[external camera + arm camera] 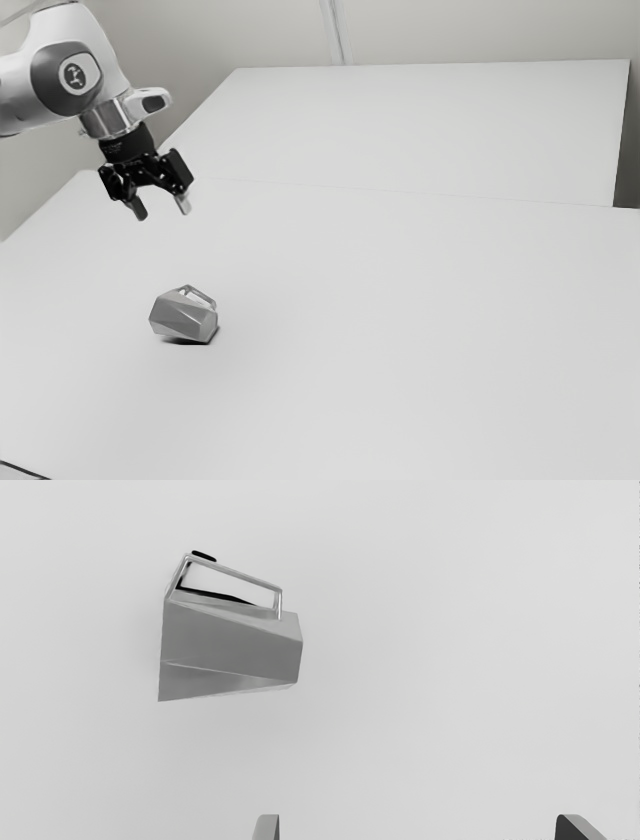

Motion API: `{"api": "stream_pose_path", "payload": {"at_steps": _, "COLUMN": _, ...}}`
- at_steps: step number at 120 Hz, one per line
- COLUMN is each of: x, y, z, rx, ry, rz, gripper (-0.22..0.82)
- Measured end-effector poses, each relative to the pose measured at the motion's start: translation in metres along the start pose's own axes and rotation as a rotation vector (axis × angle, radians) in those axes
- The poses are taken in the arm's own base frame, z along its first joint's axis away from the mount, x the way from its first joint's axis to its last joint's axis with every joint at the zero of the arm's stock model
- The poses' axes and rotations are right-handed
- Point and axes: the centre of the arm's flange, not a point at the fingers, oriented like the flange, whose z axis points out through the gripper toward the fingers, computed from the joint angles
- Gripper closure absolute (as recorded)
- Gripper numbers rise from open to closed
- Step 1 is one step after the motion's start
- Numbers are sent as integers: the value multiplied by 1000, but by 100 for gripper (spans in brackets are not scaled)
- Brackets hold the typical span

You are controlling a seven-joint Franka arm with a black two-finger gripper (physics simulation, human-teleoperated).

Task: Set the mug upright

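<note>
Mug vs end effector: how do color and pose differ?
Color: the mug is gray, the end effector mostly black. Pose: the mug lies on its side on the table; the end effector hangs above the table, open, fingers downward. Shared: both show some gray.

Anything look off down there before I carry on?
Yes: the gray mug lies on its side on the table, instead of standing on its base. A small black patch sits beside its handle; I can't tell what it is.
</note>
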Motion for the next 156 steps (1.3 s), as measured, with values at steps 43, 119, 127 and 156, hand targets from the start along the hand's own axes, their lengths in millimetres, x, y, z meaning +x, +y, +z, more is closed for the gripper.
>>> {"api": "stream_pose_path", "payload": {"at_steps": 43, "x": 10, "y": -99, "z": 60, "rx": -187, "ry": 0, "rz": 52, "gripper": 0}}
{"api": "stream_pose_path", "payload": {"at_steps": 119, "x": 28, "y": -201, "z": 164, "rx": -452, "ry": 19, "rz": 135, "gripper": 0}}
{"api": "stream_pose_path", "payload": {"at_steps": 127, "x": 27, "y": -203, "z": 171, "rx": -476, "ry": 11, "rz": 149, "gripper": 0}}
{"api": "stream_pose_path", "payload": {"at_steps": 156, "x": 26, "y": -200, "z": 198, "rx": -582, "ry": -14, "rz": 186, "gripper": 0}}
